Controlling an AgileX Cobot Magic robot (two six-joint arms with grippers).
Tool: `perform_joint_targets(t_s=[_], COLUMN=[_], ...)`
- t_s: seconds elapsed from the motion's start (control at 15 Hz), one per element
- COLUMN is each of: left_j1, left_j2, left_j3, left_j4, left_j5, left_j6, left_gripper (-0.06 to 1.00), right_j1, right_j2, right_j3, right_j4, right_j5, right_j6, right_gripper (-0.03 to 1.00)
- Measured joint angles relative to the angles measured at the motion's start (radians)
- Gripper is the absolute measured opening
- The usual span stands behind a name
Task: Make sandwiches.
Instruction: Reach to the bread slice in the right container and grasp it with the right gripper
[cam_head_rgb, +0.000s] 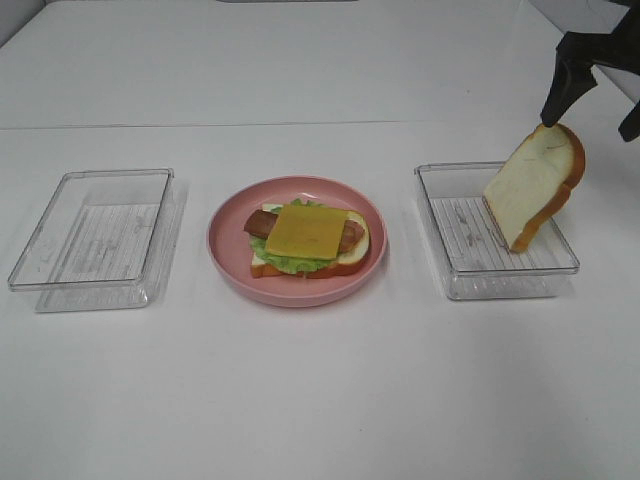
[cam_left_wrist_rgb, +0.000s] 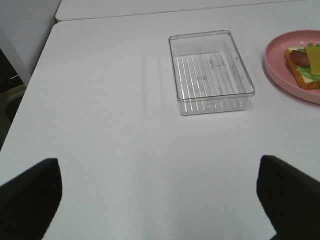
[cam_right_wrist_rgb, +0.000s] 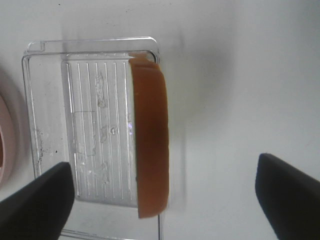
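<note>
I have the open-faced sandwich (cam_head_rgb: 305, 240) sitting on the pink plate (cam_head_rgb: 225, 250) in the middle of the table: bottom slice, lettuce, sausage, and the cheese square on top. The last bread slice (cam_head_rgb: 533, 186) is leaning on edge in the right tray (cam_head_rgb: 500, 282), tilted over its far right side, crust uppermost. My right gripper (cam_right_wrist_rgb: 162, 197) hangs just above that crust with its jaws spread wide on either side — nothing gripped yet. The left gripper (cam_left_wrist_rgb: 160, 197) is also wide open and empty, parked over bare table on the near side of the left tray (cam_left_wrist_rgb: 212, 75), well away from the work.

To do this step well, I judge I should come straight down so the fingers straddle the slice's thin faces rather than its crust ends, and close on the upper part of the slice. It is only propped, so a glancing touch could tip it flat into the tray. Once gripped, I would lift clear of the tray wall before swinging left toward the plate — then lay it squarely over the cheese.
</note>
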Motion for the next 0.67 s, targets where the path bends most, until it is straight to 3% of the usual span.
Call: perform_joint_targets(t_s=[0.67], left_j1=[0.000], left_j2=[0.000], left_j3=[0.000], left_j4=[0.000], left_j5=[0.000], left_j6=[0.000], left_gripper=[0.98], right_j1=[0.000], right_j2=[0.154], right_j3=[-0.027], right_j4=[0.080], right_j5=[0.003], right_j6=[-0.001], right_gripper=[0.93])
